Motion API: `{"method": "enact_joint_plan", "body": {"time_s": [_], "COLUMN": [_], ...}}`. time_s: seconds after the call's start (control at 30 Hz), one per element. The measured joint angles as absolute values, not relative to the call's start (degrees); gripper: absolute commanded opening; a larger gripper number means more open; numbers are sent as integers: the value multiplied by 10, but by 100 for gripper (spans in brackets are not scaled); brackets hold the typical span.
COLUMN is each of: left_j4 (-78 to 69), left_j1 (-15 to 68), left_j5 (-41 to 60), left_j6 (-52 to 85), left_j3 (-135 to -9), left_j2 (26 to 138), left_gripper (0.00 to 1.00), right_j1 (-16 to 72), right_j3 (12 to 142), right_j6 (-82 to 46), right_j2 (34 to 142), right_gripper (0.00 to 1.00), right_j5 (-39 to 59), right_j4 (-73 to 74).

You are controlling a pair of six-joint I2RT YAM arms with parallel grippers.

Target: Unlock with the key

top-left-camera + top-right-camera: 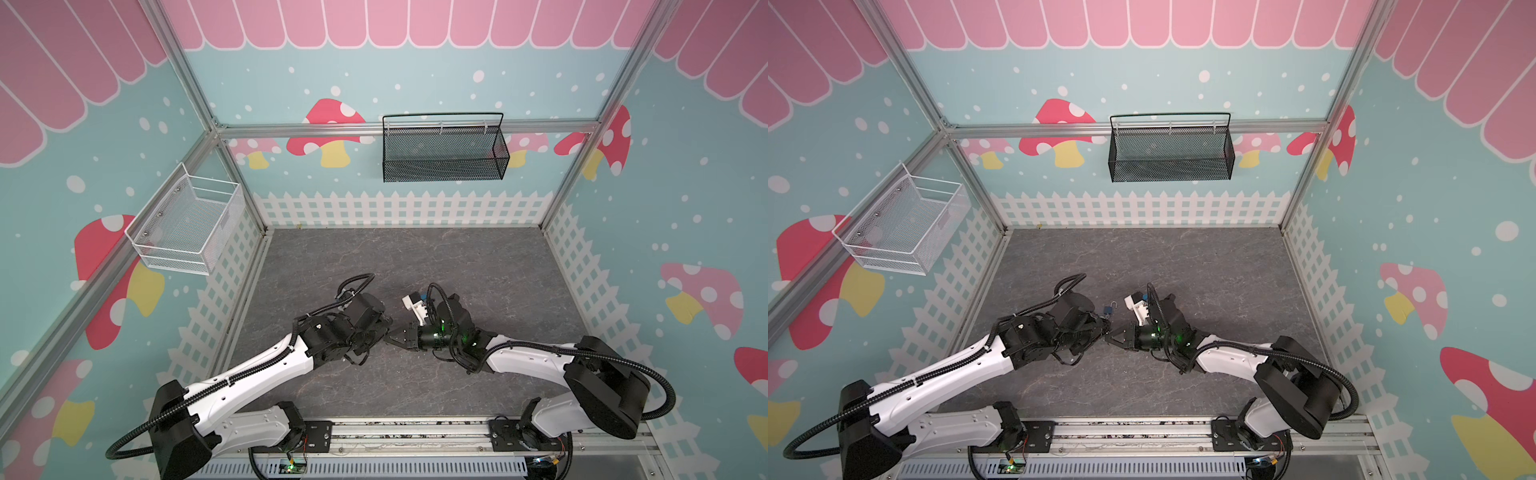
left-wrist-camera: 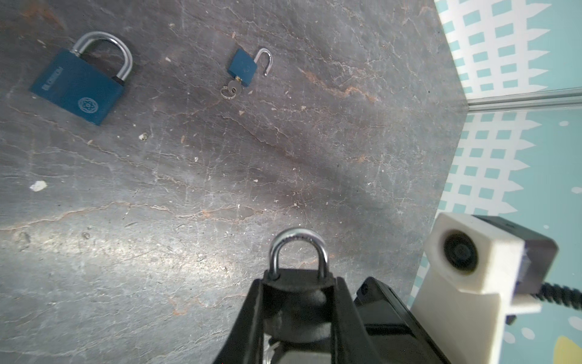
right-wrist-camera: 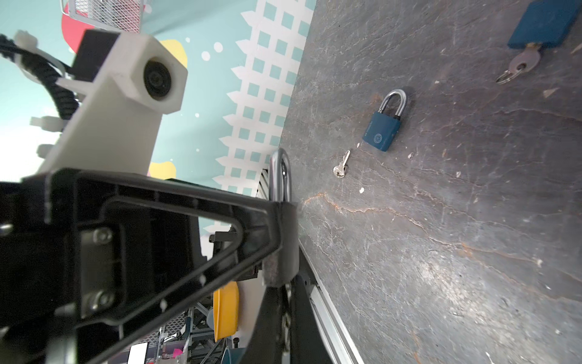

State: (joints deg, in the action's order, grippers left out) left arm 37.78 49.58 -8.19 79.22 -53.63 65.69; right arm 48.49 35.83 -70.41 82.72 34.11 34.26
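My left fingers (image 2: 250, 315) are black ribbed plastic with dull grey pads. They stand narrow, clamped on the body of the held padlock (image 2: 297, 235). It hangs over the middle of the worktop (image 1: 478, 270), nearer its front edge, between my two arms. The rounded steel shackle shows; the dark body shows too between the pads. The lock's long axis runs in line with the fingers, and the shackle points out past the tips, away from my wrist.

Beyond my fingers, two more locks lie flat on the dark, stone-veined, scuffed worktop, toward its middle. The large padlock (image 2: 78, 88) has a blue slab body with a round emblem, and its shackle is closed. The small padlock (image 2: 242, 67) is the same blue, its shackle swung open and a ringed key (image 2: 233, 88) stuck in its base. A loose key (image 3: 341, 165), small and silvery, lies near the large padlock, apart from it.

My right fingers (image 3: 267, 331) are pressed together, their tips meeting the left fingers at the base of the held padlock. Whether a key sits between them I cannot tell.
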Motion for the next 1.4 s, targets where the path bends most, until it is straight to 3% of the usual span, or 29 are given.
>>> {"method": "enact_joint_plan", "body": {"time_s": [0.4, 0.7, 1.2, 1.4], "left_j4": [312, 348, 392, 373], "left_j1": [495, 483, 472, 472], "left_j5": [-89, -88, -111, -129], "left_j6": [788, 747, 659, 590], "left_j3": [-505, -553, -604, -598], "left_j2": [615, 650, 691, 668], "left_gripper": [0, 0, 0, 0], "right_j1": [469, 470, 480, 457], "right_j3": [338, 368, 397, 406], "right_j6": [-738, -637, -457, -417], "right_j2": [827, 806, 715, 632], "right_gripper": [0, 1, 59, 70], "right_j5": [360, 322, 201, 157], "right_j4": [429, 335, 161, 73]}}
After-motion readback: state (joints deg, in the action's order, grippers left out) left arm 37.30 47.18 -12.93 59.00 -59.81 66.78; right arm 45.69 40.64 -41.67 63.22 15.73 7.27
